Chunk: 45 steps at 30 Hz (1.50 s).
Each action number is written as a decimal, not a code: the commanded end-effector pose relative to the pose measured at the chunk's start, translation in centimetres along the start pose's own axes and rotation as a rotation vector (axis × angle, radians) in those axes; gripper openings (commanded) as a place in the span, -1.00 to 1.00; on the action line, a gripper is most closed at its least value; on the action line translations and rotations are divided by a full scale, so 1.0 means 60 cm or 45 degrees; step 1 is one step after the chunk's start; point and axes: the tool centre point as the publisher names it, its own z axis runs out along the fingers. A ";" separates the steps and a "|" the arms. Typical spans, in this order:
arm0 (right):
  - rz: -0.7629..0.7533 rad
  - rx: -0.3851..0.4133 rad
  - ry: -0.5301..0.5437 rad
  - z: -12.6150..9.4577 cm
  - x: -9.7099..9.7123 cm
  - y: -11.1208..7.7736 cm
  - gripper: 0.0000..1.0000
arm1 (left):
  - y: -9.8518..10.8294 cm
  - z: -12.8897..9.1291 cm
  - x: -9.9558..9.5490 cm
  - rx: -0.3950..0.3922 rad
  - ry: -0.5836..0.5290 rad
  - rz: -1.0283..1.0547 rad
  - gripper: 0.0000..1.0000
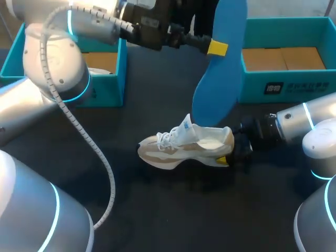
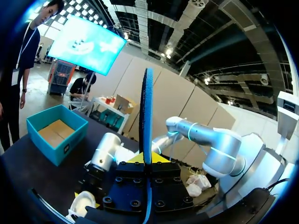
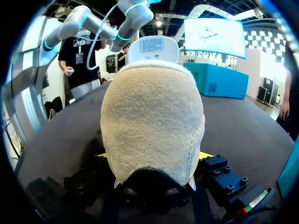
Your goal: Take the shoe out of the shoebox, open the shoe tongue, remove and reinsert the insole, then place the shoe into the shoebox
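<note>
Left gripper [image 1: 216,48] [image 2: 148,157]: closed on the blue insole [image 1: 216,89] [image 2: 147,116], both yellow tips pinching it near one end.
Insole: held in the air, standing on end. Its lower end hung well above the shoe. Seen edge-on from the left wrist.
Right gripper [image 1: 234,150] [image 3: 152,157]: clamped on the shoe [image 1: 184,147] [image 3: 152,121] at the heel, one yellow tip on each side.
Shoe: white and tan, resting on the dark table [image 1: 157,210] near its middle, outside both boxes. The toe pointed toward my left and the heel toward the right arm.
Tongue [image 1: 186,126] [image 3: 153,44]: stood up from the opening.
Right teal box [image 1: 283,86] [image 2: 56,130] [image 3: 217,79]: at the far right of the table, brown floor showing.
Left teal box [image 1: 107,89]: at the far left, partly hidden behind the left arm.
</note>
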 end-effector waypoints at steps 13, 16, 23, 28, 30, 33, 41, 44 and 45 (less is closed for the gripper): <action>0.002 0.005 -0.001 0.002 0.000 0.001 -1.00 | 0.007 0.001 0.002 0.063 -0.002 0.001 -1.00; 0.002 0.005 -0.001 0.002 0.000 0.001 -1.00 | 0.007 0.001 0.002 0.063 -0.002 0.001 -1.00; 0.002 0.005 -0.001 0.002 0.000 0.001 -1.00 | 0.008 -0.008 0.019 0.121 0.098 -0.135 -1.00; 0.002 0.005 -0.001 0.002 0.000 0.001 -1.00 | 0.007 -0.022 0.042 0.101 0.119 -0.281 -1.00; 0.002 0.005 -0.001 0.002 0.000 0.001 -1.00 | 0.007 -0.027 0.058 0.089 0.107 -0.320 -1.00; 0.002 0.005 -0.001 0.002 0.000 0.001 -1.00 | 0.011 -0.034 0.081 0.084 0.113 -0.375 -1.00; 0.002 0.005 -0.001 0.002 0.000 0.001 -1.00 | 0.036 -0.046 0.117 0.082 0.111 -0.450 -1.00; 0.002 0.005 -0.001 0.002 0.000 0.001 -1.00 | 0.045 -0.049 0.129 0.106 0.125 -0.480 -1.00; 0.002 0.005 -0.001 0.002 0.000 0.001 -1.00 | 0.048 -0.048 0.134 0.113 0.130 -0.480 -1.00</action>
